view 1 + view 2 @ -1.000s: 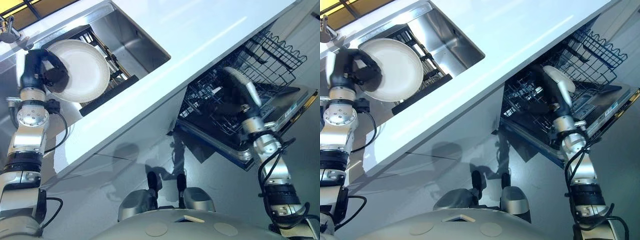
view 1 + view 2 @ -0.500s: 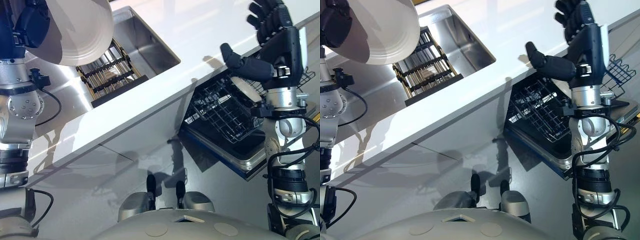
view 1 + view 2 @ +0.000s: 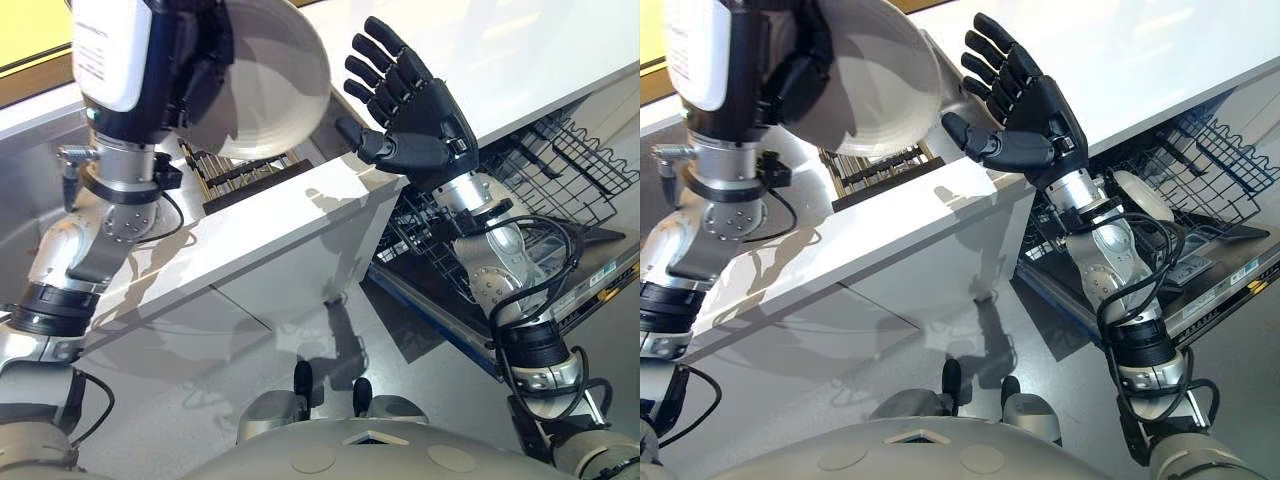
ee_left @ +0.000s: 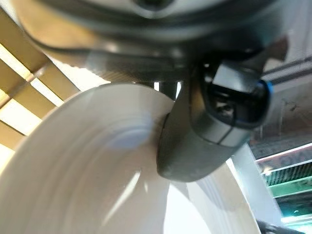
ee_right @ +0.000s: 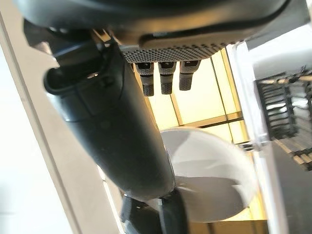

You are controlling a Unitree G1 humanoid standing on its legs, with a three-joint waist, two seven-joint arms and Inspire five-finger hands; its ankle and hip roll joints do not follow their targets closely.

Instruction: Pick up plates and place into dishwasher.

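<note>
Left hand is gripping a white plate above the counter; right hand is spreading its fingers beside it.

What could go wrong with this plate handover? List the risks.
1. The left hand holds the white plate raised over the counter edge; in its wrist view only the thumb shows on the face, so a slip could drop it.
2. The right hand, open beside the plate's rim, might knock it rather than catch it.
3. The dishwasher rack already holds a plate, which the incoming one could strike.
</note>
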